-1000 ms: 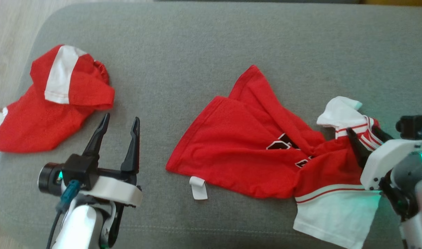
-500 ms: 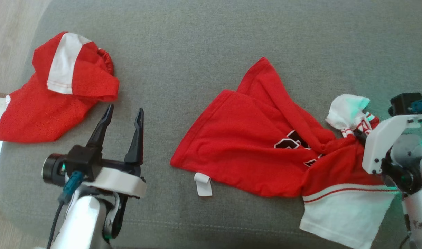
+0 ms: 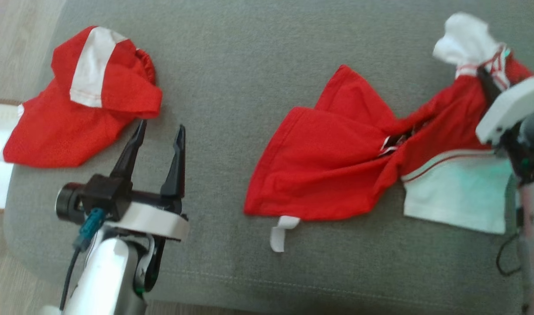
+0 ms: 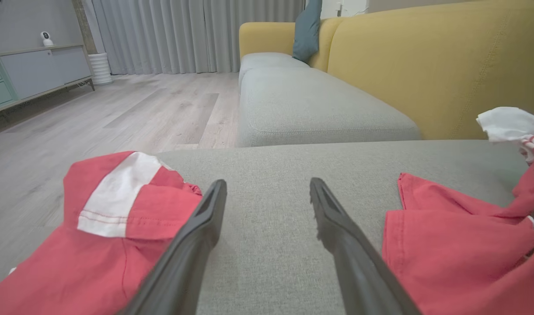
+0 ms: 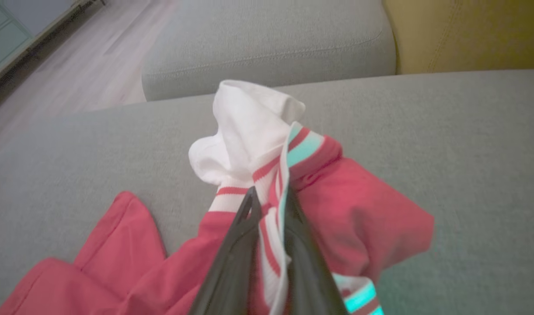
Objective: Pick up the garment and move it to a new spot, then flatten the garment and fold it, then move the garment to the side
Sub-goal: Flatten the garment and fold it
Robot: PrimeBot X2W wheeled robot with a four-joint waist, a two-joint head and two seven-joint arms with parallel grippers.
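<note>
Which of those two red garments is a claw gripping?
The right-hand jersey, pinched at its striped trim by the right claw. The crumpled garment on the left lies loose beside the open left claw.

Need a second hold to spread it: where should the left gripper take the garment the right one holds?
Its hem corner by the white tag, approached from the robot's left, low along the cushion: that edge lies flat, nearest the open fingers, opposite the right gripper.
</note>
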